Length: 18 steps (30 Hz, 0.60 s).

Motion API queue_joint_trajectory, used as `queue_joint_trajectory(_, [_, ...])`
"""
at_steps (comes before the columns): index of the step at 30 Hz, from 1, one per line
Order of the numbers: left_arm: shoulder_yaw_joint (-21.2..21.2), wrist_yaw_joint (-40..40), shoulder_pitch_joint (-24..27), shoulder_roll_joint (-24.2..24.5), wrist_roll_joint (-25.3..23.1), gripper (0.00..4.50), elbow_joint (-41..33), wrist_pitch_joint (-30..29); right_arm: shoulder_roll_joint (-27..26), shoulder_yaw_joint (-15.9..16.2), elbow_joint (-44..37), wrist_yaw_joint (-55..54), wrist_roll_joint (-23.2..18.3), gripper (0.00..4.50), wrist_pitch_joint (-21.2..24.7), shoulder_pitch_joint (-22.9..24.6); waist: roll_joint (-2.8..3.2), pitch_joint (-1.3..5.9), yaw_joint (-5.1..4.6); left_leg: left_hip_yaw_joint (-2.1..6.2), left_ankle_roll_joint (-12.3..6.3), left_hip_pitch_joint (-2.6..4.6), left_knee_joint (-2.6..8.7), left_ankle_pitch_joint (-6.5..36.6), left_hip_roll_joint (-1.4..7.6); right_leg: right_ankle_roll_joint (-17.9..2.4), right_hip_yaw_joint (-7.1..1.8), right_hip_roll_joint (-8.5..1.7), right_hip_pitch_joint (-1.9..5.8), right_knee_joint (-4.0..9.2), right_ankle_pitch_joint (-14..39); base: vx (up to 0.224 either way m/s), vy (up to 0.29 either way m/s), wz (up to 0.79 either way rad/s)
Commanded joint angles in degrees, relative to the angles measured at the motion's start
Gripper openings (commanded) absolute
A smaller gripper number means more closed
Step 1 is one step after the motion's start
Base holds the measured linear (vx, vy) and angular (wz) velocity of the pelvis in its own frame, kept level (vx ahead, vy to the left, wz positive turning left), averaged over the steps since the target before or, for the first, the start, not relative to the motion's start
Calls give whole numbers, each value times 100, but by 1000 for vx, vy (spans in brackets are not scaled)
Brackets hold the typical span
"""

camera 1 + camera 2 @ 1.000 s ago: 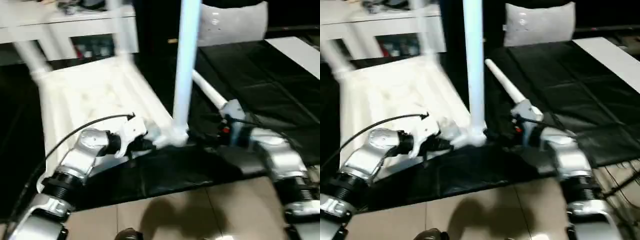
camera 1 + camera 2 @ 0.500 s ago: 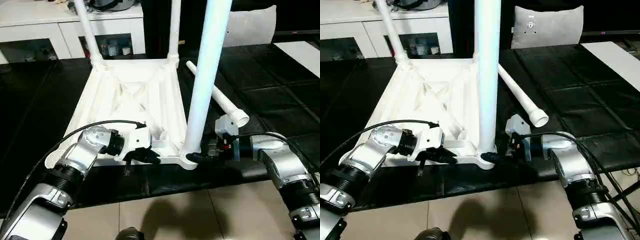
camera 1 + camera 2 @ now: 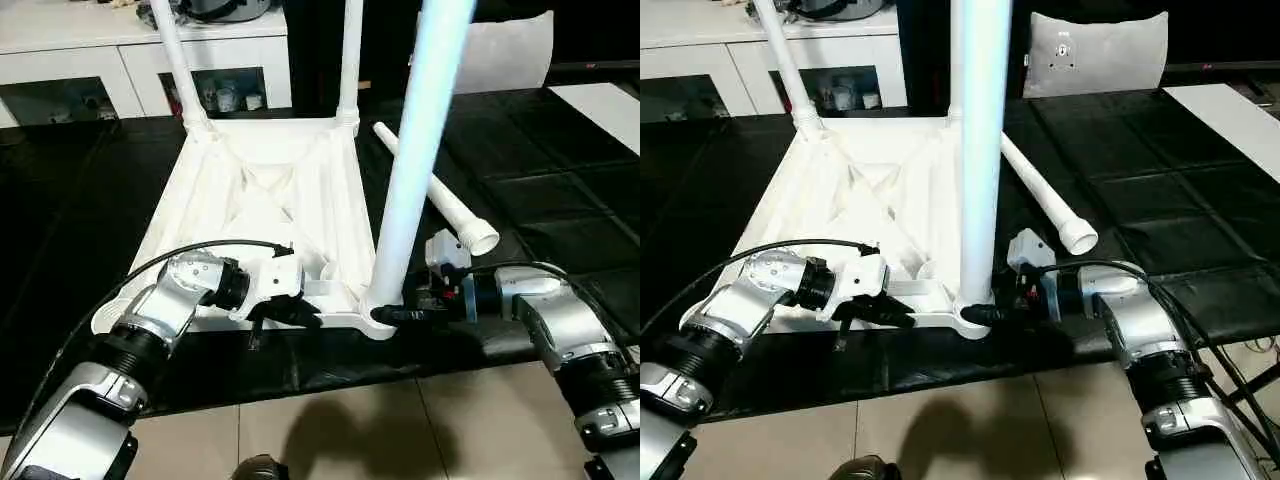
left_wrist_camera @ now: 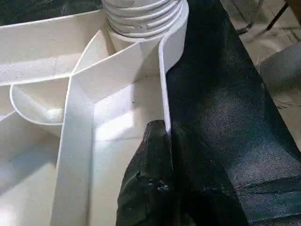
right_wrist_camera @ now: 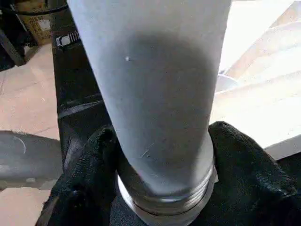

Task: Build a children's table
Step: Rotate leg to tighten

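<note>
While the white tabletop (image 3: 255, 215) lies ribbed side up on the black-covered work surface (image 3: 560, 180), its near edge runs close along that surface's front rim, with tiled floor (image 3: 380, 430) just beyond. Three legs stand in corner sockets: two at the far corners (image 3: 178, 60) (image 3: 349, 55), and the near-right leg (image 3: 415, 150) rising upright from its socket (image 3: 970, 318). The fourth leg (image 3: 435, 190) lies loose on the black cover to the right of the top, with open cover beyond it. The left gripper (image 4: 162, 136) pinches the thin rim wall of the near edge, fingers closed on it. The right gripper (image 5: 162, 155) has a black finger (image 5: 244, 160) on each side of the near-right leg's base, seemingly touching it, though contact is hard to judge. A white cabinet (image 3: 90, 60) stands behind.
</note>
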<state>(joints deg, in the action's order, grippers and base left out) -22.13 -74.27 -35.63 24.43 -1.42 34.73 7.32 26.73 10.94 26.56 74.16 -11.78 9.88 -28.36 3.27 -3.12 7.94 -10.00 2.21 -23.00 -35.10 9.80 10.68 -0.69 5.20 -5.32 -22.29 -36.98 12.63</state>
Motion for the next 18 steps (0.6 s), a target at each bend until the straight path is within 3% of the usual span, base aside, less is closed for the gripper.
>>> queue_joint_trajectory(1, [-9,15,9,-90,-13,0,-149,-160,-157,-89,-259,-138,-224,267,331,45,-42,438,-74,82,-267,154,403,1095,300,-1440,-313,-370,252,443,361,0,0,0])
queue_joint_trajectory(3, [123,263,68,-174,83,0,-296,-478,-324,-144,-398,-468,-257,265,527,102,-40,437,-76,80,-250,161,410,1114,307,-1429,-315,-379,238,451,447,0,0,0])
queue_joint_trajectory(4, [278,649,119,-321,160,0,-522,-979,-569,-173,-346,-1098,-64,265,596,78,-23,427,-94,92,-182,154,427,1180,313,-1425,-313,-385,237,449,545,0,0,0])
queue_joint_trajectory(7, [396,1054,153,-485,173,0,-719,-1382,-829,-234,-223,-1682,69,264,710,-8,-25,392,-211,108,6,167,461,1529,280,-1309,-309,-395,236,529,1169,0,0,0])
queue_joint_trajectory(10, [594,1846,194,-909,177,0,-1025,-1964,-1357,-410,70,-2676,183,264,865,-231,-18,382,-363,132,128,131,489,1573,271,-1278,-304,-377,258,522,1198,0,0,0])
queue_joint_trajectory(11, [655,2263,184,-1211,143,0,-1107,-2189,-1645,-505,282,-3277,284,264,880,-366,-44,383,-442,133,166,114,496,1523,269,-1293,-301,-373,252,512,1132,0,0,0])
queue_joint_trajectory(12, [676,2461,178,-1366,118,0,-1148,-2298,-1786,-555,367,-3592,346,264,907,-423,-35,376,-475,130,164,127,489,1573,253,-1295,-297,-371,236,535,1207,0,0,0])
queue_joint_trajectory(15, [697,3025,148,-1841,43,0,-1210,-2564,-2145,-714,756,-4675,568,264,938,-597,-49,411,-573,106,0,80,431,1161,212,-1332,-309,-361,271,531,761,0,0,0])
queue_joint_trajectory(16, [696,3064,141,-1875,37,0,-1209,-2570,-2171,-733,808,-4783,590,264,932,-619,-78,441,-587,102,-106,65,408,940,200,-1348,-297,-355,300,520,497,0,0,0])
queue_joint_trajectory(18, [654,3135,123,-1911,-5,0,-1214,-2558,-2183,-724,877,-4838,630,264,742,-635,-67,450,-568,79,-300,65,373,729,182,-1377,-297,-345,288,510,223,0,0,0])
